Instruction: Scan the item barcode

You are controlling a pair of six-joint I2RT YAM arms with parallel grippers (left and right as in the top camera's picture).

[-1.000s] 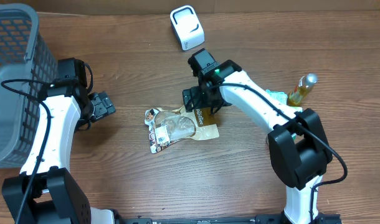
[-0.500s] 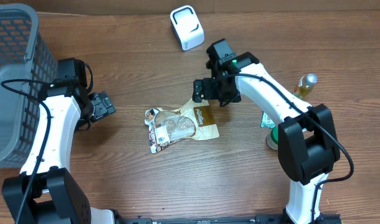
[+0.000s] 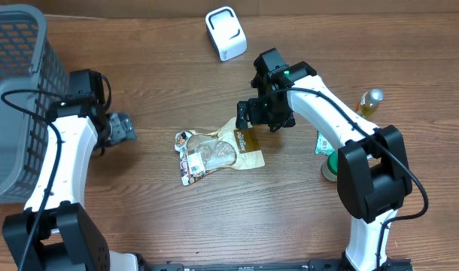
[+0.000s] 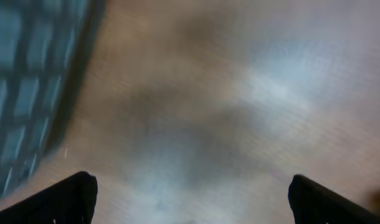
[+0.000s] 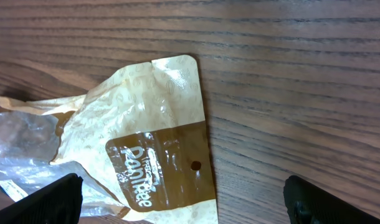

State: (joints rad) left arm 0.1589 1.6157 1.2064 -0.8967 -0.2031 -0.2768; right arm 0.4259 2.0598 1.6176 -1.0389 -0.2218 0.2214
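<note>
Right claw [image 3: 248,115] hangs with its jaws spread wide and nothing between them, just over the brown-labelled end of the snack pouch [image 3: 214,154]. The pouch lies flat on the counter [image 3: 290,218] beneath and ahead of the tips, its clear crinkled half stretching away from the claw. Compared with a second ago, that claw has moved slightly to the right; the white scanner [image 3: 226,34] stands behind it and well apart; the pouch has not shifted. Left claw [image 3: 121,129], equally wide open and empty, is now smeared by motion and sits a touch nearer the grey basket [image 3: 15,98] at its side. Dark wood grain covers the counter. Past the right arm's elbow stand an amber bottle [image 3: 365,109] and a teal packet [image 3: 320,143], well apart from the pouch.
</note>
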